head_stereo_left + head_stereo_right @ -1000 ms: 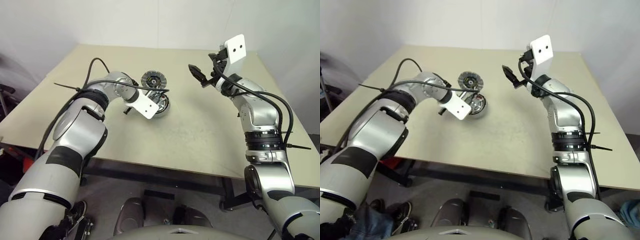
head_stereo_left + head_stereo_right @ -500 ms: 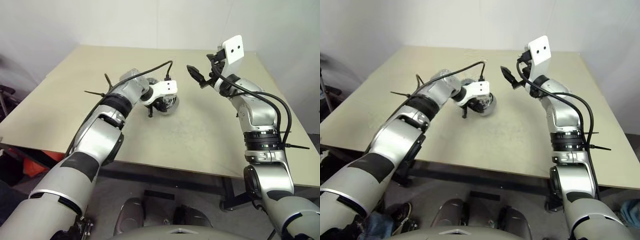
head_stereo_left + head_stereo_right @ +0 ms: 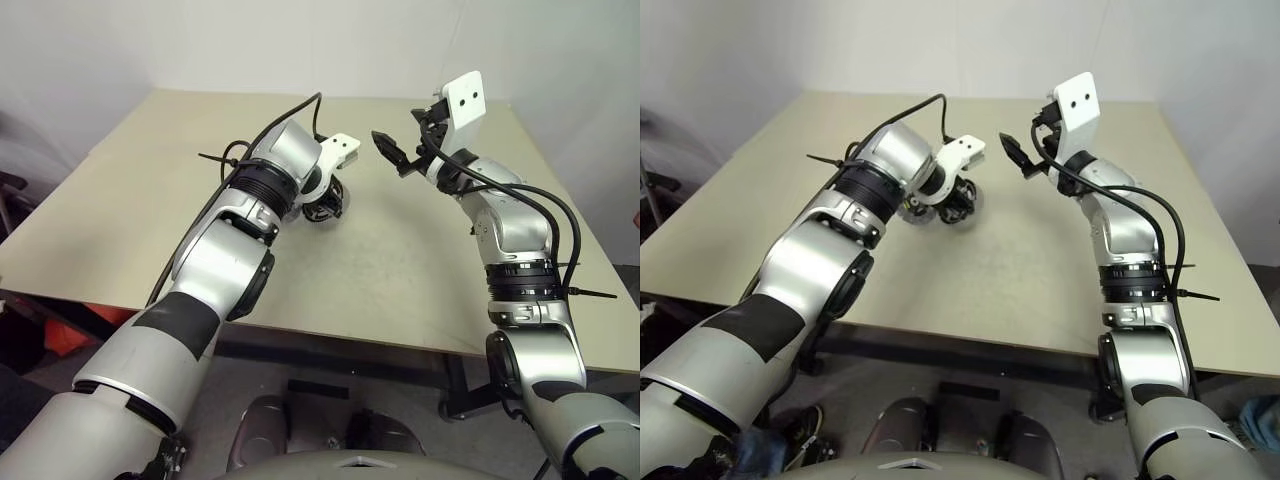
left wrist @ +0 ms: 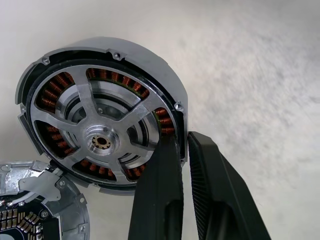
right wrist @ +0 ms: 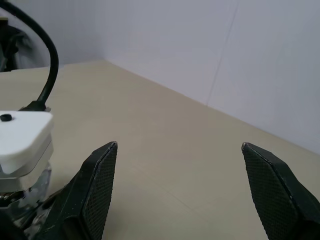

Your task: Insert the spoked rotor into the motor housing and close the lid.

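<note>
Left gripper (image 4: pixel 184 150) nearly shut, we grip the near rim of the motor housing (image 4: pixel 145 60) with the spoked rotor (image 4: pixel 102 141) seated inside, the lid (image 4: pixel 37 205) touching beside it, our right gripper (image 5: pixel 180 195) spread wide, empty.

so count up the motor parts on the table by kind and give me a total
spoked rotor: 1, seated in the housing
motor housing: 1
lid: 1, lying beside the housing
total: 3

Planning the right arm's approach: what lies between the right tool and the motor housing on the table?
Nothing lies there: bare table separates the open right tool from the motor housing, seen in both eye views.
</note>
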